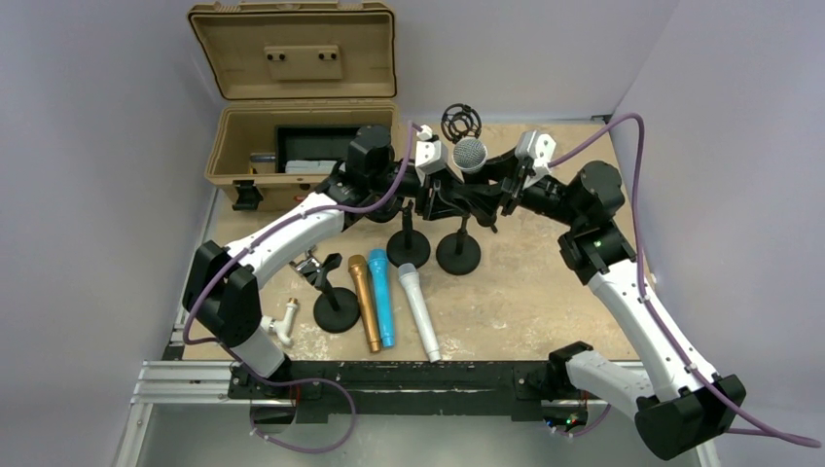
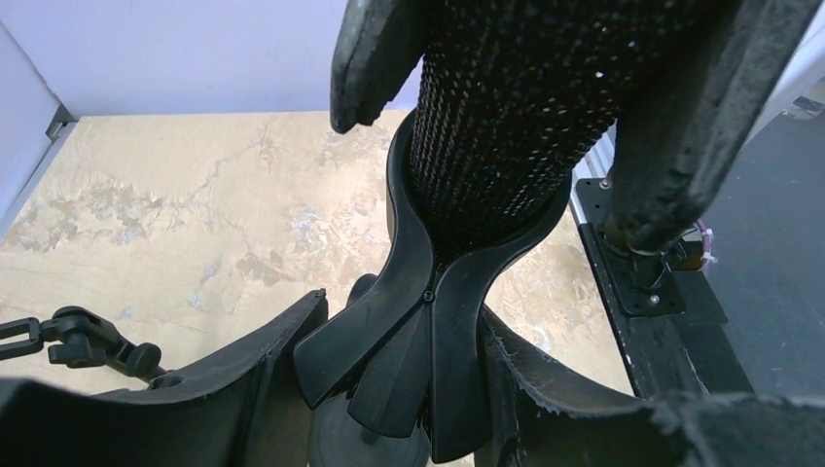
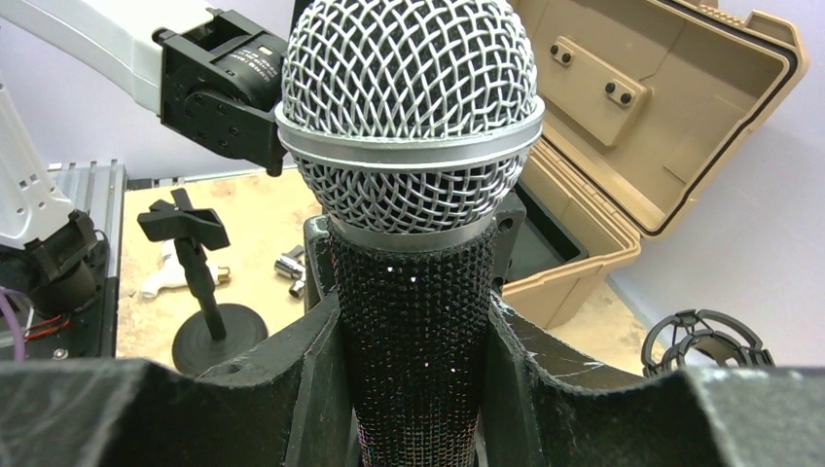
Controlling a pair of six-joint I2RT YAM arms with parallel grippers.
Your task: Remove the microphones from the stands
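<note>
By the far edge of the desk (image 1: 545,131), the left gripper (image 2: 401,313) pinches the stand clip (image 2: 428,258) and the right gripper (image 3: 413,311) pinches the microphone (image 3: 413,146) seated in it; if the clip hold slips, pulling may drag or topple both.

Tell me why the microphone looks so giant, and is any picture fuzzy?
Right wrist view: the microphone sits very near the lens, so it looks giant; its mesh is sharp, the jaws below softer. Left wrist view: the stand clip is close and dark. Top external view: even light, soft shadows.
</note>
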